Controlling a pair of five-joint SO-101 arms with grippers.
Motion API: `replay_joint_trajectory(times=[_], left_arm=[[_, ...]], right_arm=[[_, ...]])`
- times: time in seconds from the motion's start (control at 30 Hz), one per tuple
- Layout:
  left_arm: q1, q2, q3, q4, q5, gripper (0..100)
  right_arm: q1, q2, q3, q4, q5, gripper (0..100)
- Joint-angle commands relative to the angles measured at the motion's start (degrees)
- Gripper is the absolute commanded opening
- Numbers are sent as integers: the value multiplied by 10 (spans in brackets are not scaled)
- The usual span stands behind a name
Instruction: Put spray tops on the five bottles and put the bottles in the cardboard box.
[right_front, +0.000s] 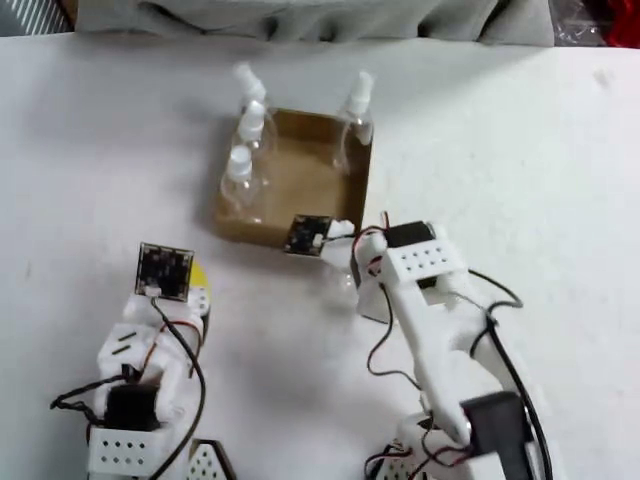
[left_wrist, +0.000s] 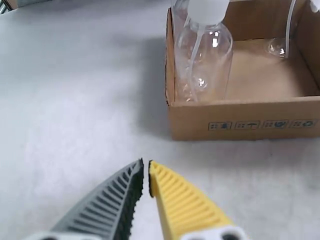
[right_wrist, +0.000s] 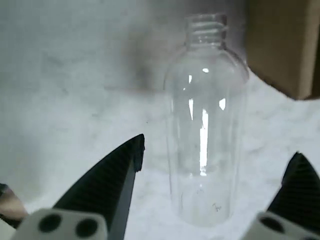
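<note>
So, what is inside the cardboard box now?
Inside the cardboard box stand four bottles with spray tops: three along one wall, one at the opposite far corner. The right arm's camera covers the near corner on that side.

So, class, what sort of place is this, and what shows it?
Probably a robotics test bench: the left arm and right arm sit at a plain white table, beside a cardboard box holding clear spray bottles.
</note>
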Motion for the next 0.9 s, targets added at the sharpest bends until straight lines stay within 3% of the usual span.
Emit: replay_joint_trajectory(times=[0.0,0.17,0.43,0.67,0.87], left_arm=[[-3,-15,-2,1,-4,24],[-3,-15,-2,1,-4,24],[-5,-15,-2,1,-4,24],[-5,-15,-2,1,-4,24],[-5,-15,-2,1,-4,24]], right_arm=[[4,36,-5,-55,4,375],[7,65,-5,-78,3,340],[36,65,-7,-57,5,40],[167,20,-8,-28,6,44],[335,-73,-8,-28,6,50]])
